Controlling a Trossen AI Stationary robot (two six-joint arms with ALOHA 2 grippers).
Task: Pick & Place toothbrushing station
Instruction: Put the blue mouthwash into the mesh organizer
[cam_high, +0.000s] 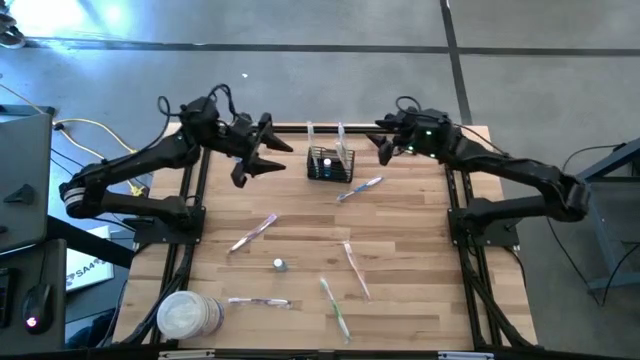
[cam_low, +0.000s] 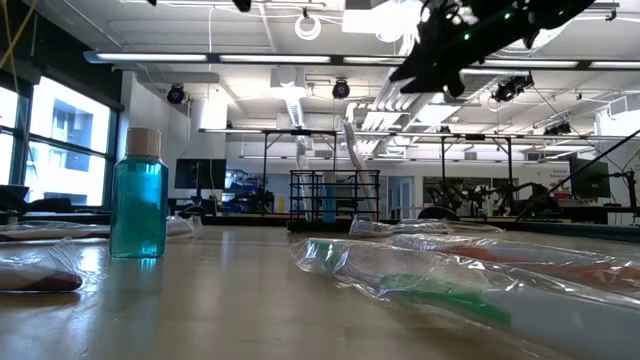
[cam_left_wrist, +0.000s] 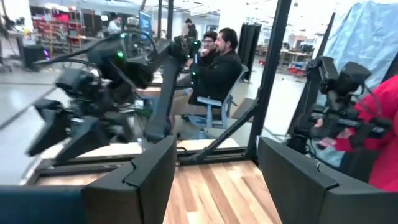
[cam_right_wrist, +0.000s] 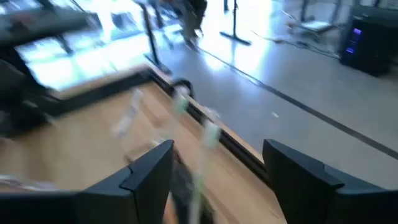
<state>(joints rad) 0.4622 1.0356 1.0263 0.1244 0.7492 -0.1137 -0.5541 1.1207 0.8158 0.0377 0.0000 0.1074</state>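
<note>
Right tool (cam_high: 385, 146), fingers apart and empty, hangs above the tabletop (cam_high: 420, 250) just beside the basket (cam_high: 330, 163); left tool (cam_high: 255, 160), likewise apart and empty, hangs on the basket's other side. The basket stands upright near the tabletop's far edge with wrapped toothbrushes (cam_high: 340, 135) rising from it. Black wire mesh suggests a light, stiff, slightly springy body; the top rim or a side wall looks the soundest hold, kept level lest the brushes tip out.

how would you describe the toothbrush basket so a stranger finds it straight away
Start at the far edge of the wooden table, midway between the two arms. There stands the small black wire-mesh basket, boxy, with wrapped toothbrushes sticking up out of it. It is the only dark upright container there; the round white tub sits at the opposite, near-left corner.
</note>
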